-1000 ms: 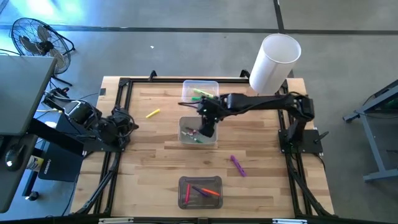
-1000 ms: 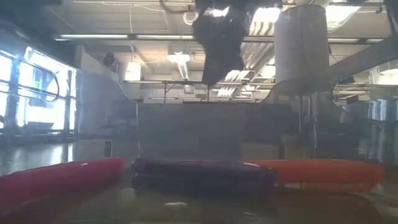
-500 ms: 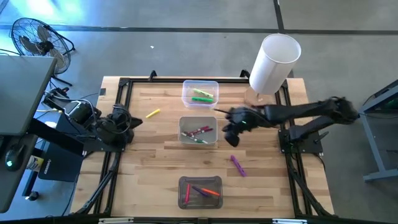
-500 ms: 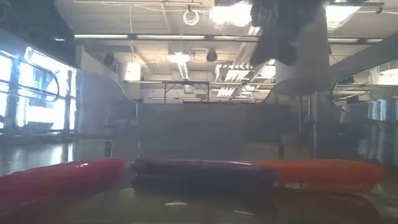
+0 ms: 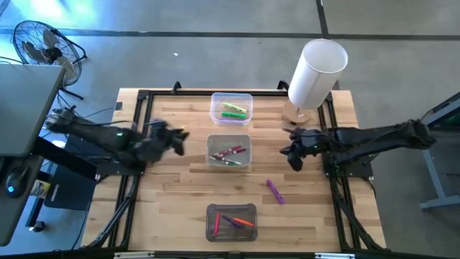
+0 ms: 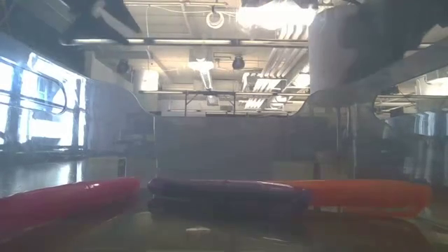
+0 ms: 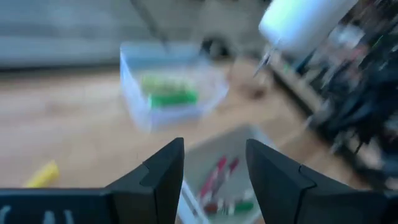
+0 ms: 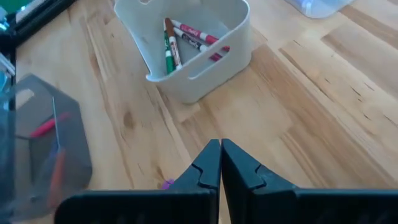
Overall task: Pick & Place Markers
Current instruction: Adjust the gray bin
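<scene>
Left gripper [image 7: 211, 171] partly open near yellow marker [image 7: 42, 175]; right gripper [image 8: 221, 163] pinched closed — empty, over table [image 8: 298, 112]

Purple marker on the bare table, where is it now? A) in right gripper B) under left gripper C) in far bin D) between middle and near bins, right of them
D: the purple marker lies loose on the table; the right gripper is shut, empty, apart from it.
</scene>
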### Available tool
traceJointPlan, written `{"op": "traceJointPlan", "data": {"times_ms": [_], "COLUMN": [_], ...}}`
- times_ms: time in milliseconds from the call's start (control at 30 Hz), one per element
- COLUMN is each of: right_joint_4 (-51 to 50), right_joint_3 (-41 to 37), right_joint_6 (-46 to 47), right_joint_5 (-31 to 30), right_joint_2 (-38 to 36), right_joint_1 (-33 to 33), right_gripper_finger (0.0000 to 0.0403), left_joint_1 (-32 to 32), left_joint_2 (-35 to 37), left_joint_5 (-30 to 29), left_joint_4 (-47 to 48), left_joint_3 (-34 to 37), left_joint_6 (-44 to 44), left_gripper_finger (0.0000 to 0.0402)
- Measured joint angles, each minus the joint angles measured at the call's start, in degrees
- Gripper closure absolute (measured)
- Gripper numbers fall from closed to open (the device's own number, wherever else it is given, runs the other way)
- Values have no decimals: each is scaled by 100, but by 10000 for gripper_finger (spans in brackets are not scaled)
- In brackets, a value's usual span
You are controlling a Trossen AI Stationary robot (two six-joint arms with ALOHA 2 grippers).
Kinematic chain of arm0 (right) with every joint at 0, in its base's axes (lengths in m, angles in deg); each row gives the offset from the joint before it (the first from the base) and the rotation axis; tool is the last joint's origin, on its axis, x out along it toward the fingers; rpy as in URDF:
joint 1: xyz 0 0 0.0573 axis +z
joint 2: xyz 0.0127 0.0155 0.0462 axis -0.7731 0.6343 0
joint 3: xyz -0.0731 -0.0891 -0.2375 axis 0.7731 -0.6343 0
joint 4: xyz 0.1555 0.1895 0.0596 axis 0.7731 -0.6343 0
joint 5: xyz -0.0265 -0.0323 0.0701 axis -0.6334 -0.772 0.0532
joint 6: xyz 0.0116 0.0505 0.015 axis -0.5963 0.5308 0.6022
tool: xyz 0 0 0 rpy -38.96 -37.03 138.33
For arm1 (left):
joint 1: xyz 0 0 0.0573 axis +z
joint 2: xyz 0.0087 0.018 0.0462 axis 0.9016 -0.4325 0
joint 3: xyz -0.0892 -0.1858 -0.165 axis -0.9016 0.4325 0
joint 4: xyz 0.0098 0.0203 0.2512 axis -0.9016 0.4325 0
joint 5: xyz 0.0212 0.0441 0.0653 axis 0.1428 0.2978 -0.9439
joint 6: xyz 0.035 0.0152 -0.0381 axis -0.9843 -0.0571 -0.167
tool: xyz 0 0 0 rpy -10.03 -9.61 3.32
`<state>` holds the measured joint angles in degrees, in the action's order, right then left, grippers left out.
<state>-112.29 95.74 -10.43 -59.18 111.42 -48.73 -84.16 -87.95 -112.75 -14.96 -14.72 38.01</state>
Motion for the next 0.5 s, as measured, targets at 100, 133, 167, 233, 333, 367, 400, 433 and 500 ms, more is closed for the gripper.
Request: {"op": "traceJointPlan", "data": {"times_ms": [100, 133, 167, 233, 333, 367, 400, 433, 500], "right_joint_4": [-73, -114, -178, -258, -304, -321, -336, -332, -343], "right_joint_3": [-147, -166, -175, -173, -173, -173, -173, -173, -173], "right_joint_6": [-263, -367, -480, -702, -878, -930, -991, -1015, -1030], "right_joint_5": [68, 85, 87, 135, 261, 322, 387, 431, 504], "right_joint_2": [-260, -332, -375, -455, -509, -508, -508, -510, -510], "right_joint_1": [-84, -119, -146, -206, -303, -335, -364, -387, -419], "right_gripper_finger": [402, 401, 402, 402, 401, 401, 402, 402, 402], "left_joint_1": [782, 1058, 1310, 1777, 2275, 2396, 2499, 2586, 2710], "left_joint_2": [-466, -625, -801, -1210, -1765, -1880, -2044, -2219, -2588], "left_joint_5": [1328, 1731, 2135, 2839, 3570, 3800, 4015, 4217, 4480], "left_joint_4": [-64, -133, -131, -30, -127, -89, -32, -61, -51], "left_joint_3": [-155, -246, -299, -398, -616, -652, -713, -797, -931], "left_joint_6": [128, 218, 283, 308, 448, 467, 461, 461, 451], "left_gripper_finger": [231, 231, 231, 231, 231, 231, 231, 231, 231]}}
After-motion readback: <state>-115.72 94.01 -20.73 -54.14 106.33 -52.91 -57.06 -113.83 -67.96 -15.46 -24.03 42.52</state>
